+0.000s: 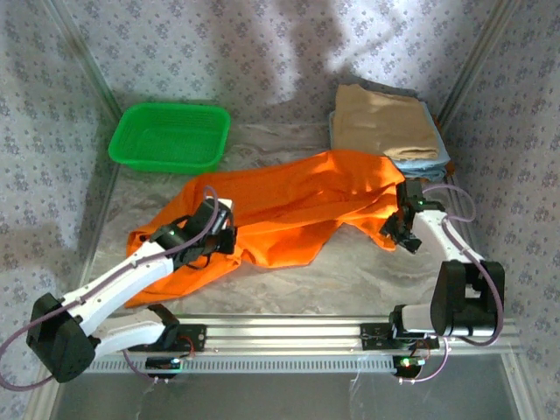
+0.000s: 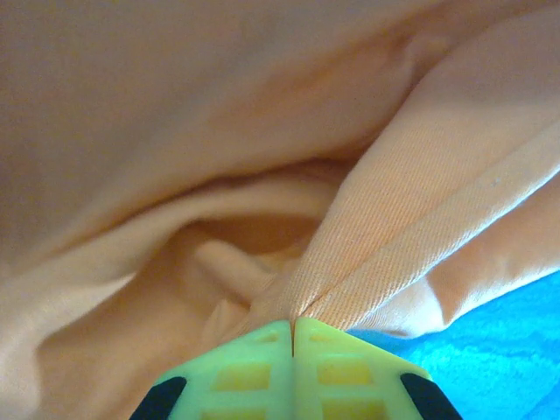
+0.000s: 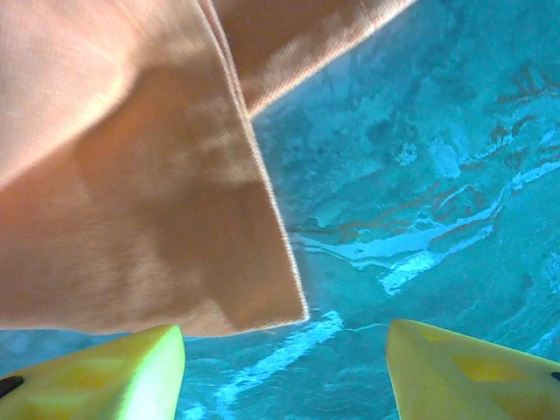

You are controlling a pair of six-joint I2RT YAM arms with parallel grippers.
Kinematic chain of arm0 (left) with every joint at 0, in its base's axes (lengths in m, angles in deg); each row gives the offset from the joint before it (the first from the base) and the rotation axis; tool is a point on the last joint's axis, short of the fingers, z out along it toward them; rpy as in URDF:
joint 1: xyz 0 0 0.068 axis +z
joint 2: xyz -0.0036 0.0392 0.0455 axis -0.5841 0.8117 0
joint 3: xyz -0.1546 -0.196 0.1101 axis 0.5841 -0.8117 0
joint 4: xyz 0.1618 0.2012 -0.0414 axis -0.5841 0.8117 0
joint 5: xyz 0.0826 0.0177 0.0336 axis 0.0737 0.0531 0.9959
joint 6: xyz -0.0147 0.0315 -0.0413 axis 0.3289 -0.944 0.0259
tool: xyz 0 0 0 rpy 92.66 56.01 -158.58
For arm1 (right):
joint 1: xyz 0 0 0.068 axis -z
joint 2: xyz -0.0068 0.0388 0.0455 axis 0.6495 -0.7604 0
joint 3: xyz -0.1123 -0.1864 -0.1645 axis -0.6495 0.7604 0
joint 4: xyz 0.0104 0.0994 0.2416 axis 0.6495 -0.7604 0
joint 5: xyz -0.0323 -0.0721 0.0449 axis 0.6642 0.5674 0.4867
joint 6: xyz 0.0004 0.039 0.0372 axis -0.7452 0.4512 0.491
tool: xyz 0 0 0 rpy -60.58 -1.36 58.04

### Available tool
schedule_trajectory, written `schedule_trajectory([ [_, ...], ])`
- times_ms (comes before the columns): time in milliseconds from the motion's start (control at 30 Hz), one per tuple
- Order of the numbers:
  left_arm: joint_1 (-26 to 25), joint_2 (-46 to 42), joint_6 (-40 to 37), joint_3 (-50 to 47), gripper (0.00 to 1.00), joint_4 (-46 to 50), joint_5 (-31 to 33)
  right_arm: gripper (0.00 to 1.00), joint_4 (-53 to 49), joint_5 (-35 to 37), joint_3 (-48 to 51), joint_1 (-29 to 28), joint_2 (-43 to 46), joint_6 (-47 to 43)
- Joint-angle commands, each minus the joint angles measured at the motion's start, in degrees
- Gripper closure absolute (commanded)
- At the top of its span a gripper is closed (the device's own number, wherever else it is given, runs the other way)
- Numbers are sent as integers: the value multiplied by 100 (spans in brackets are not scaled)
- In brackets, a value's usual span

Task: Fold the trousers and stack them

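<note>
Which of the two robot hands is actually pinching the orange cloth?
The left hand: it is closed on a fold of the trousers. The right hand stands open beside the cloth's edge.

You've got a marbled table. Directly on it: green basket far left, orange trousers rumpled across the middle, light blue folded garments far right, their near edge touching the trousers.

Bright orange trousers, rumpled, unfolded, diagonal across the marbled tabletop.
</note>
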Motion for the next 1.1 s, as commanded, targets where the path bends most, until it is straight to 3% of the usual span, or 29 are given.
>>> schedule_trajectory([
  [0,-22,-233,262,-151,100,-202,-117,36,210,-327,-479,-106,218,434],
  [300,-17,-217,293,-329,100,-333,-189,39,1048,-1342,-1510,-191,-1284,1596],
  [500,-22,-300,284,-386,100,-308,-120,60,1072,-1514,-2013,-198,-2389,1842],
  [633,-17,-337,292,-430,100,-300,-120,86,1120,-1425,-2222,-189,-2520,1793],
  [733,-17,-353,250,-389,100,-206,-47,99,970,-1265,-2311,-194,-2381,1634],
  [867,-3,-401,117,-108,100,-88,-63,100,754,-1042,-2506,-169,-1995,1399],
  [1067,-1,-99,-222,826,100,165,-232,100,211,-1336,-3874,61,-1914,984],
])
